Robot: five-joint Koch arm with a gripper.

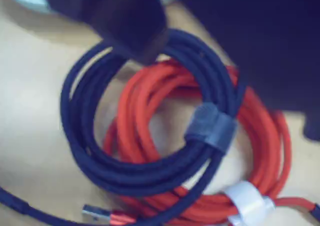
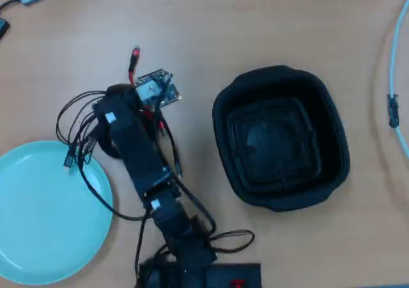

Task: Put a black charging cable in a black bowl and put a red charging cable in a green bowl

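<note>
Gripper state first: in the wrist view the claw [image 1: 132, 33] is only a dark, blurred mass coming in from the top edge, low over the rim of the coils, and whether its jaws are spread or pinching cable I cannot tell. Beneath it the thin black charging cable wound in a loose coil [image 1: 150, 178], bound by a dark strap, lies partly on top of the bright red charging cable in its round coil [image 1: 260, 136], which carries a white tie; the two rings overlap, so lifting the black one cleanly probably calls for a grip on its outer rim, away from the red strands. Both rest on the pale wooden table [image 1: 30, 136]. From overhead the arm [image 2: 137, 151] hides the coils almost entirely; only a red plug end [image 2: 134, 57] pokes out beyond it. The large matte black rounded-square tub [image 2: 281, 138] sits empty to the right in that view, and the wide, shallow, pale mint-turquoise round dish [image 2: 38, 224] sits empty to the lower left, so neither cable has been delivered yet.
</note>
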